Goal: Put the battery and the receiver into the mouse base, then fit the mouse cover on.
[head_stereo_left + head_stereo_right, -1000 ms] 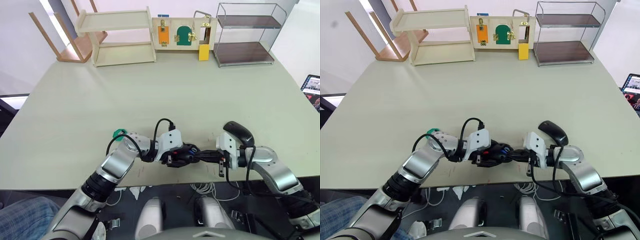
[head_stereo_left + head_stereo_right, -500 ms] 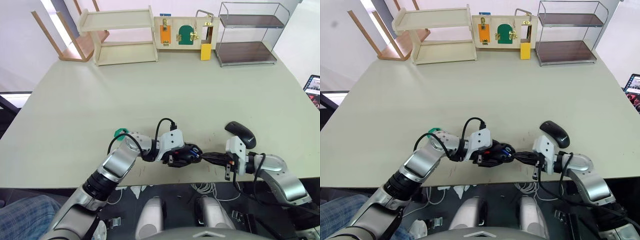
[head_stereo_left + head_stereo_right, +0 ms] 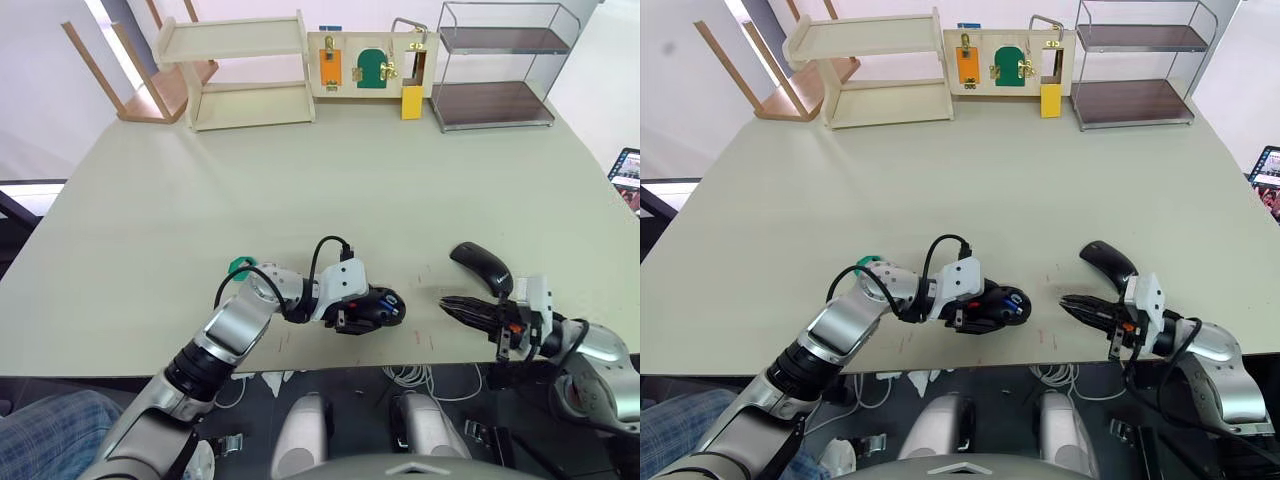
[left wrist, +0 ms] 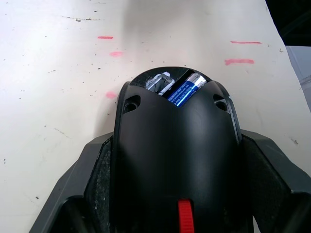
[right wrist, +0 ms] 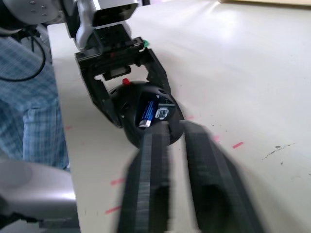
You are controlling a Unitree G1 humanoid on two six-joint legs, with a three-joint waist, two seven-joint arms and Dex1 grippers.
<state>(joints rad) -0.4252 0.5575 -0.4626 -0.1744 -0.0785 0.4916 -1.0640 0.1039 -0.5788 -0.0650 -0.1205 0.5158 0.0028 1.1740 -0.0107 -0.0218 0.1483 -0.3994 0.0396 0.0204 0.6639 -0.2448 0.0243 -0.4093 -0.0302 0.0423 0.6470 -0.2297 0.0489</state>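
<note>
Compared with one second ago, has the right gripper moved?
Yes. The right gripper has pulled back from the mouse base, toward the robot's right, leaving bare table between them.

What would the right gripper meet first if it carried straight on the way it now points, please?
Probably the mouse base held in the left gripper: the right gripper points across bare table at its open end, where the battery sits.

Pale green table ran to a white wall. Along its far edge stood a wooden shelf, a latch board and a wire rack. A wooden chair leaned at far left.
</note>
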